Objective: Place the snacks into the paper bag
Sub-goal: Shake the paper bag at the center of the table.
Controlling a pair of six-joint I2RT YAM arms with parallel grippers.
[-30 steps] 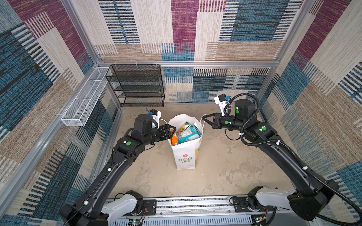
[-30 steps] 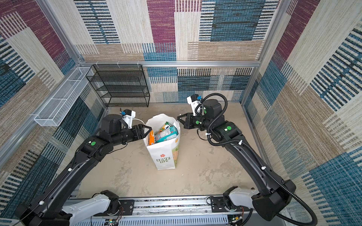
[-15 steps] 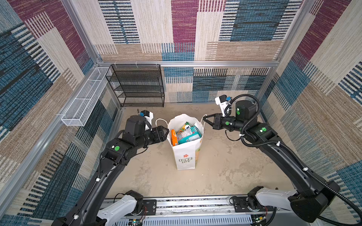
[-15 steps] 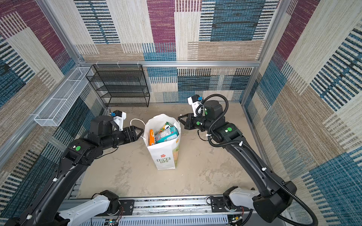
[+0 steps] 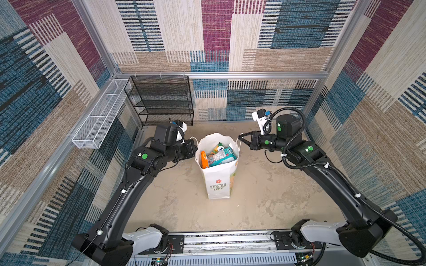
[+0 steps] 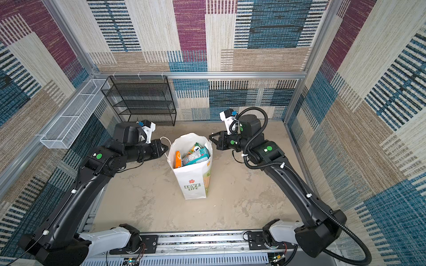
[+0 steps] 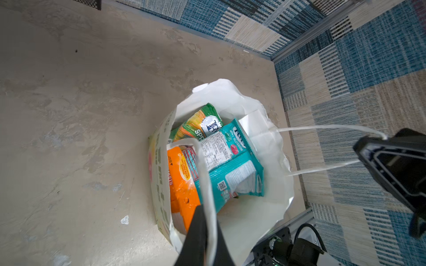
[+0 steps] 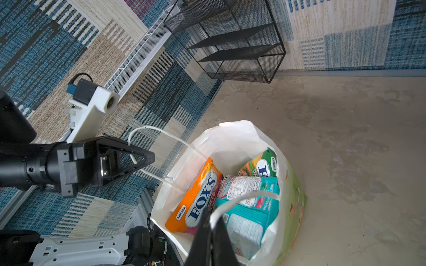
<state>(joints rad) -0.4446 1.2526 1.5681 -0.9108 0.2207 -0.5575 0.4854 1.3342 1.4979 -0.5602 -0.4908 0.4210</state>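
The paper bag (image 5: 219,184) stands upright in the middle of the floor (image 5: 265,195) with its mouth open, and the snacks are inside it. An orange packet (image 8: 198,193) leans against one wall, a teal packet (image 7: 232,170) lies across the top, and a green and yellow packet (image 7: 198,119) is behind that. I see no packet on the floor around the bag, so I judge that the filling is finished or very close to it. The step in hand seems to be about the bag itself. The left gripper (image 6: 166,147) has its jaws pressed together with the left cord handle (image 7: 204,175) between them, as far as I can see. The right gripper (image 5: 240,137) is closed in the same way on the right cord handle (image 8: 249,198), which is pulled tight. The two grippers are on opposite sides of the bag, each just beside the rim. If the next move is to lift or close the bag, both arms should move together and evenly. The cords are thin and the top packets sit near the rim, so a tilted bag could spill them.
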